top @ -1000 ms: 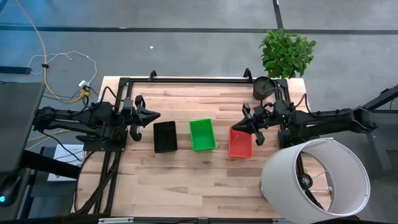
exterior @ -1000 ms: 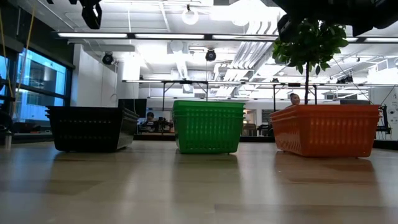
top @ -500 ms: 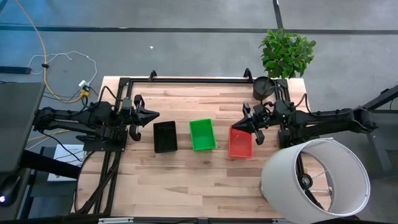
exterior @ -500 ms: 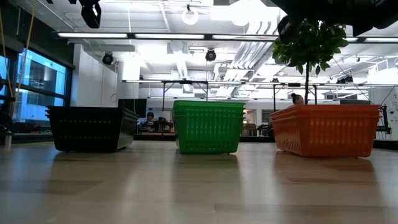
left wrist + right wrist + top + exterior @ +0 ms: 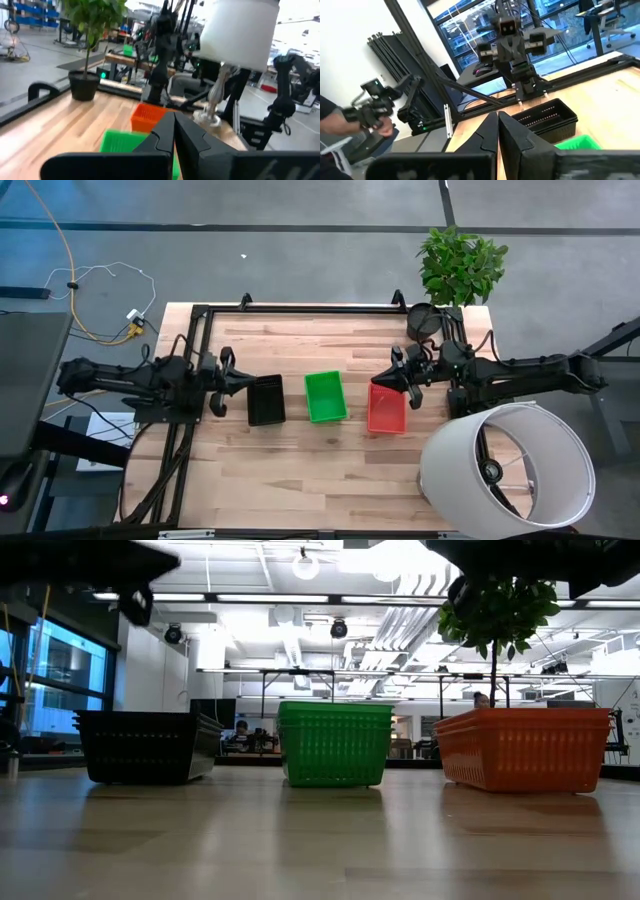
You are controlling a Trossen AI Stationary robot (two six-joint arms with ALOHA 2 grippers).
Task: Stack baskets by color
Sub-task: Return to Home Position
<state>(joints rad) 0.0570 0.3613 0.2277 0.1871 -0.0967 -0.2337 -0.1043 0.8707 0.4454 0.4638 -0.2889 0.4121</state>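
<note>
Three stacks of nested baskets stand in a row on the wooden table, each on its base: black (image 5: 265,400), green (image 5: 325,397) and red (image 5: 387,409). The low view shows the same row: black (image 5: 145,745), green (image 5: 335,743), red (image 5: 525,747). My left gripper (image 5: 247,382) is shut and level, above the table beside the black stack's far left corner, pointing at the row (image 5: 173,116). My right gripper (image 5: 376,385) is shut and level, over the red stack's far left corner, facing the black stack (image 5: 547,117). Neither holds anything.
A round black plant pot (image 5: 423,320) with a leafy plant (image 5: 460,265) stands at the far right corner. A large white lampshade (image 5: 505,465) covers the near right corner. A black frame rail (image 5: 300,308) runs along the far edge. Bare wood lies in front of the baskets.
My left gripper has sunk and drawn a little toward the table's near edge, ending beside the black stack's far left corner; it stays shut. The baskets have not moved.
</note>
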